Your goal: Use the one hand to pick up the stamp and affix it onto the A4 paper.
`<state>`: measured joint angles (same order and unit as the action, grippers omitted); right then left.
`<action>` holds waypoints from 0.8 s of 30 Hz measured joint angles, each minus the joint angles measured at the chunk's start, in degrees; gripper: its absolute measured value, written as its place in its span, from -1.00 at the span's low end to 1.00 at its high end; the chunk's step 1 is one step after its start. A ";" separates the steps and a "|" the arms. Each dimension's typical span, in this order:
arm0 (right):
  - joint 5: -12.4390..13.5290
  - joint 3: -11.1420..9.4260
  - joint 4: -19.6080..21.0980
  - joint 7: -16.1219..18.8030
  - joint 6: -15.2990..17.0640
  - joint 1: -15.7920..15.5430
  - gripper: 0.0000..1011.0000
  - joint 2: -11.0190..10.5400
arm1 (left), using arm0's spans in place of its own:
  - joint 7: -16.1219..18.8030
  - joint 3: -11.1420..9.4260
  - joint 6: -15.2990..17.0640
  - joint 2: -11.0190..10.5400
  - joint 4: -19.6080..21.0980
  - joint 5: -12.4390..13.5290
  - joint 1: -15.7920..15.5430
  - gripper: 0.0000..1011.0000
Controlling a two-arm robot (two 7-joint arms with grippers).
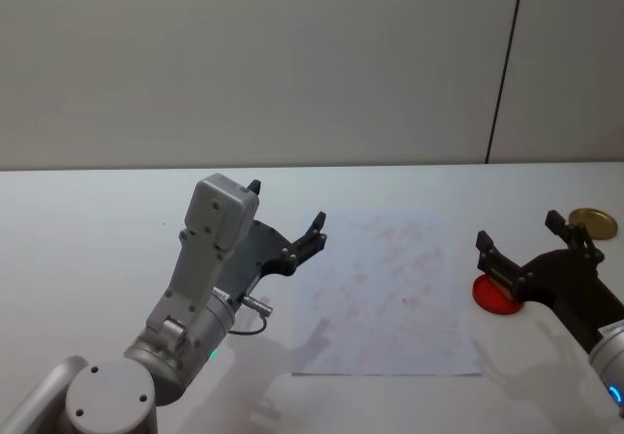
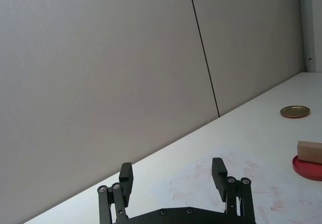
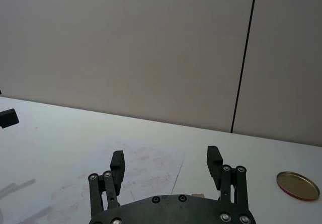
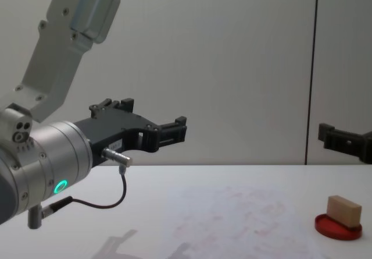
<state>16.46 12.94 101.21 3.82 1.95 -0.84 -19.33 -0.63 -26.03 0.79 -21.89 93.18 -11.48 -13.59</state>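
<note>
The right gripper hangs level above the table, its jaws spread wide and empty. The wooden stamp stands on a red disc below and between them. The left gripper, jaws likewise released, is raised near the left edge of the A4 paper.

Looks like a robotics lab or test room to us, not a home or office. We're seeing a plain white table, a bare grey panel wall with one dark seam running down it, and the robot's left arm with a green ring light and an exposed cable, near an A4 paper covered in reddish smudges.
</note>
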 joint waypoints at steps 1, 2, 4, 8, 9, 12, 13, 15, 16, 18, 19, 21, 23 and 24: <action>0.00 0.00 0.01 0.00 0.00 0.00 0.98 0.00 | 0.00 0.00 0.00 0.00 0.00 0.00 0.00 0.96; 0.00 0.00 0.02 0.00 0.00 0.00 0.98 0.00 | 0.00 0.00 0.00 0.00 0.00 0.00 0.00 0.96; 0.00 0.00 0.02 0.00 0.00 0.00 0.98 0.00 | 0.00 0.00 0.00 0.00 0.00 0.00 0.00 0.96; 0.00 0.00 0.03 0.00 0.00 0.00 0.98 0.00 | 0.00 0.00 0.00 0.00 0.00 0.00 0.00 0.96; 0.00 0.00 0.03 0.00 0.00 0.00 0.98 0.00 | 0.00 0.00 0.00 0.00 0.00 0.00 0.00 0.96; 0.00 0.00 0.03 0.00 0.00 0.00 0.98 0.00 | 0.00 0.00 0.00 0.00 0.00 0.00 0.00 0.96; 0.00 0.00 0.03 0.00 0.00 0.00 0.98 0.00 | 0.00 0.00 0.00 0.00 0.00 0.00 0.00 0.96; 0.00 0.00 0.03 0.01 0.00 0.00 0.98 0.00 | 0.00 0.00 0.00 0.00 0.00 0.00 0.00 0.96; 0.00 0.00 0.03 0.01 0.00 0.00 0.98 0.00 | 0.00 0.00 0.00 0.00 0.00 0.00 0.00 0.96; 0.00 0.00 0.03 0.01 0.00 0.00 0.98 0.00 | 0.00 0.00 0.00 0.00 0.00 0.00 0.00 0.96; 0.00 0.00 0.03 0.01 0.00 0.00 0.98 0.00 | 0.00 0.00 0.00 0.00 0.00 0.00 0.00 0.96; 0.00 -0.01 0.03 0.01 0.00 0.00 0.98 0.00 | 0.00 0.00 0.00 0.00 0.00 0.00 0.00 0.96; 0.00 -0.02 0.02 0.03 0.00 0.01 0.98 0.00 | 0.00 0.00 0.00 0.00 0.00 0.00 0.00 0.96; 0.00 -0.05 -0.05 0.05 0.02 0.05 0.98 0.01 | 0.00 0.00 0.00 0.00 0.00 0.00 0.00 0.96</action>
<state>16.46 12.90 101.16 3.87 1.97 -0.79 -19.32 -0.63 -26.02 0.80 -21.89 93.18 -11.48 -13.59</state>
